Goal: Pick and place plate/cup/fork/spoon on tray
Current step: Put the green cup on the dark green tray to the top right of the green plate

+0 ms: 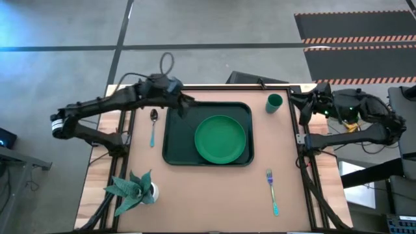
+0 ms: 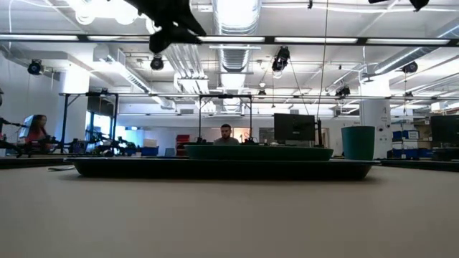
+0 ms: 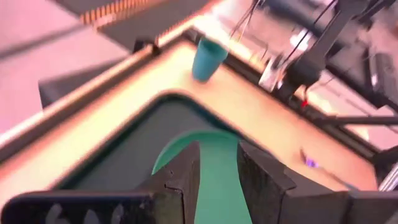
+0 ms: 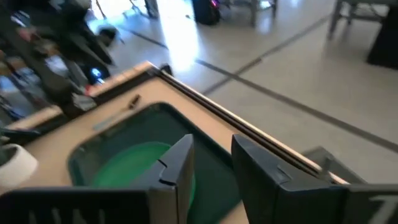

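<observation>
In the high view the left arm reaches from the frame's left edge toward the centre, bent at the elbow, its left hand (image 1: 184,104) raised over the upper left corner of the tray (image 1: 172,140). Its own wrist view shows the two dark fingers (image 3: 186,171) parted with a gap between them, holding nothing.

The right arm is folded at the right edge of the table (image 1: 214,195), its right hand (image 1: 305,104) just right of the cup (image 1: 274,102), which stands upright on the table beyond the tray's upper right corner. In its wrist view the fingers (image 4: 177,165) stand apart and empty.

The plate (image 1: 221,138) lies flat in the tray, right of its centre. The spoon (image 1: 153,123) lies on the table just left of the tray; the fork (image 1: 272,190) lies at lower right.
</observation>
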Robot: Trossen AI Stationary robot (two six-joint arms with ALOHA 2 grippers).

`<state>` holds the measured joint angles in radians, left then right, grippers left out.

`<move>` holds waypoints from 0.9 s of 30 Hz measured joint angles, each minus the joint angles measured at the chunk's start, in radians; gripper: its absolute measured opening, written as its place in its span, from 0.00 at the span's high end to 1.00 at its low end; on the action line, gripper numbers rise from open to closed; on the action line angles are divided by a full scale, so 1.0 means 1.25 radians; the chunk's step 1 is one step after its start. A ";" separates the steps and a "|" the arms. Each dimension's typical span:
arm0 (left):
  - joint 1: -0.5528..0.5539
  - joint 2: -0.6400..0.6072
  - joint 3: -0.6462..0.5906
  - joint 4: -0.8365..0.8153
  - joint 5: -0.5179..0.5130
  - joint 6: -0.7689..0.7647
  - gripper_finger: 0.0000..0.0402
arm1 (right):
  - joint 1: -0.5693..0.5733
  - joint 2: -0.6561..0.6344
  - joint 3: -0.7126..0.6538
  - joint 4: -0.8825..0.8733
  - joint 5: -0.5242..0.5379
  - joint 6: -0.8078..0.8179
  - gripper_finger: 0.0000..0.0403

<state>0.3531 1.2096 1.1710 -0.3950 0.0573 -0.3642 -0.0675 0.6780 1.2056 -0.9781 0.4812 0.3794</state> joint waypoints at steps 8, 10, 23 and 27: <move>0.000 -0.055 -0.001 0.032 -0.003 0.031 0.78 | -0.115 0.144 0.094 -0.078 -0.106 -0.032 0.73; 0.000 -0.056 -0.004 0.033 -0.003 0.032 0.78 | -0.166 0.179 0.108 -0.075 -0.167 -0.061 0.73; -0.002 -0.036 -0.013 0.031 -0.001 0.067 0.78 | -0.615 0.366 0.125 -0.069 -0.542 -0.271 0.73; -0.002 -0.036 -0.013 0.032 0.000 0.067 0.78 | -0.691 0.418 0.121 -0.069 -0.569 -0.320 0.73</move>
<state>0.3511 1.1641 1.1549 -0.3553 0.0572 -0.2806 -0.9317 1.2001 1.3571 -1.0637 -0.2305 -0.0201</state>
